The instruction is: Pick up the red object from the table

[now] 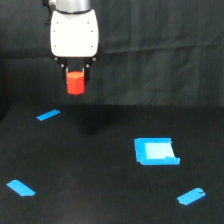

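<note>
Already lifted — the red object (75,83) hangs clamped in the tool (75,75), well above the black bench (100,170) and up-left of the blue square patch (155,151). Pickup looks essentially done.

1 exterior view, raised and facing the black curtain (160,45), looks down across the table (100,165)

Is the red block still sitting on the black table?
Apart. In the exterior view the red block hangs in the gripper, well above the table, with dark backdrop behind it.
</note>
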Controlling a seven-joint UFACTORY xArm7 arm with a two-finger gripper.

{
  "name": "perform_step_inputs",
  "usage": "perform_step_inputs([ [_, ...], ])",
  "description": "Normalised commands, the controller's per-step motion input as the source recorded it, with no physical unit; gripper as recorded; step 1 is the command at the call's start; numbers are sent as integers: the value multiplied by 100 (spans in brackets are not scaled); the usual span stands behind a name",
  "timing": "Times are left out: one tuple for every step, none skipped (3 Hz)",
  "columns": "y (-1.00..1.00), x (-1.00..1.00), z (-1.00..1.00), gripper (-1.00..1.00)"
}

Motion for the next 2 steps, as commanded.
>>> perform_step_inputs([
  [-3, 2, 11, -100],
  [-3, 0, 12, -100],
])
